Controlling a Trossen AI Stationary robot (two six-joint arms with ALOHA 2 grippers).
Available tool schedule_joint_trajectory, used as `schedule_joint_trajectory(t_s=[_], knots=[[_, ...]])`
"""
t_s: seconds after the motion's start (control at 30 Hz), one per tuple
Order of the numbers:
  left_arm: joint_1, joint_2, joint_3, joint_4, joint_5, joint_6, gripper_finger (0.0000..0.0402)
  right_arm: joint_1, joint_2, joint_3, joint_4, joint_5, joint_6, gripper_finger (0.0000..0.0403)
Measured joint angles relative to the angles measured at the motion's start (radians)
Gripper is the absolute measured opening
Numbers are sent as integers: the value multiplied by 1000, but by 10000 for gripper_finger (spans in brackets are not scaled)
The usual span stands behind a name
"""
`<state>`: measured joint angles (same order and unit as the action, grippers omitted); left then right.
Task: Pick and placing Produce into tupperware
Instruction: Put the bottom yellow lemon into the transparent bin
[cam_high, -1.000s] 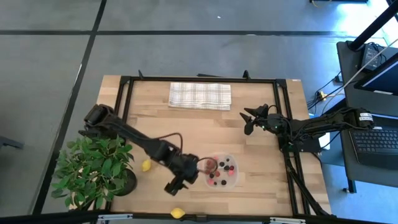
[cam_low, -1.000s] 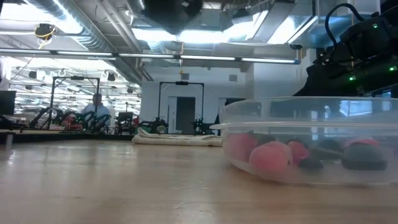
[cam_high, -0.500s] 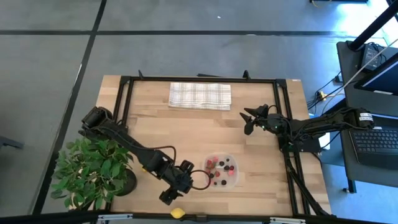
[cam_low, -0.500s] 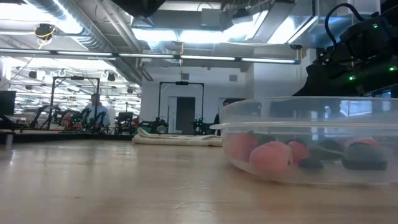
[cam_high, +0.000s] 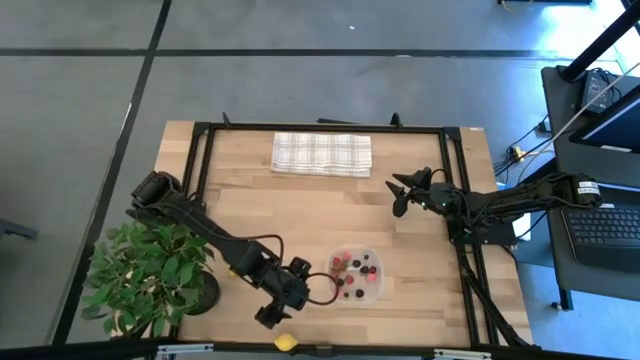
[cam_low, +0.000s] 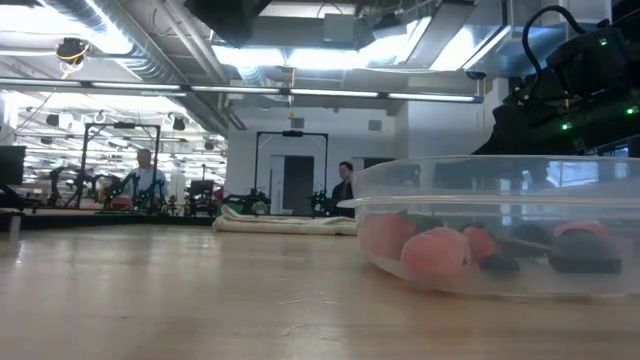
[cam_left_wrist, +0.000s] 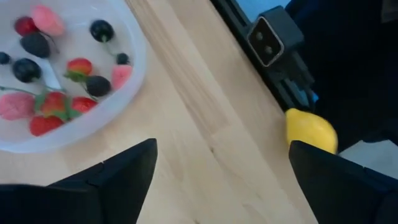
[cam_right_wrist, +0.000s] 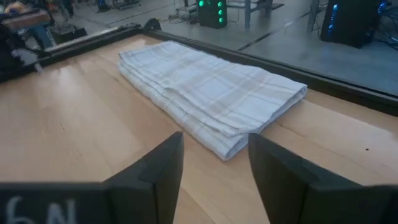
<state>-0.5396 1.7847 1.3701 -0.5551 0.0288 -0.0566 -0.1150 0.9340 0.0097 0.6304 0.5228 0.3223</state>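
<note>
The tupperware (cam_high: 357, 275) stands on the table near its front edge and holds several red and dark berries (cam_left_wrist: 46, 93). It fills the right of the low view (cam_low: 500, 225). A yellow lemon (cam_high: 286, 342) lies at the table's near edge, by the black rail (cam_left_wrist: 273, 68). My left gripper (cam_high: 275, 316) hangs open above the wood between the tupperware and that lemon (cam_left_wrist: 311, 130). Nothing is between its fingers (cam_left_wrist: 221, 180). My right gripper (cam_high: 400, 190) waits open at the right, pointing at the cloth, also with nothing between its fingers (cam_right_wrist: 214, 168).
A folded checked cloth (cam_high: 321, 154) lies at the far edge and shows close up in the right wrist view (cam_right_wrist: 211, 93). A leafy potted plant (cam_high: 150, 275) stands at the near left corner. A black frame (cam_high: 200, 150) runs round the table. Bare wood lies in the middle.
My left gripper has swung from beside the tupperware's left rim toward the table's near edge, and has since kept still above the wood close to the lemon. The tupperware and the fruit have not moved.
</note>
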Motion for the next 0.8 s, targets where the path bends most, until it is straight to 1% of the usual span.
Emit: schedule_joint_trajectory(t_s=[0.17,0.2,0.33,0.43,0.53,0.8], knots=[[-8,0,0,-14,60,-49,356,0,0,0,0,0,-12,182],[-14,0,0,-14,57,-53,356,0,0,0,0,0,-12,182],[-52,5,0,-11,-16,-19,356,0,0,0,0,0,-10,182],[-73,15,-1,-10,-44,-53,357,0,0,0,0,0,9,182],[-83,38,0,13,-48,-92,357,0,0,0,0,0,18,182],[-117,102,0,88,-34,-91,357,0,0,0,3,0,30,182]])
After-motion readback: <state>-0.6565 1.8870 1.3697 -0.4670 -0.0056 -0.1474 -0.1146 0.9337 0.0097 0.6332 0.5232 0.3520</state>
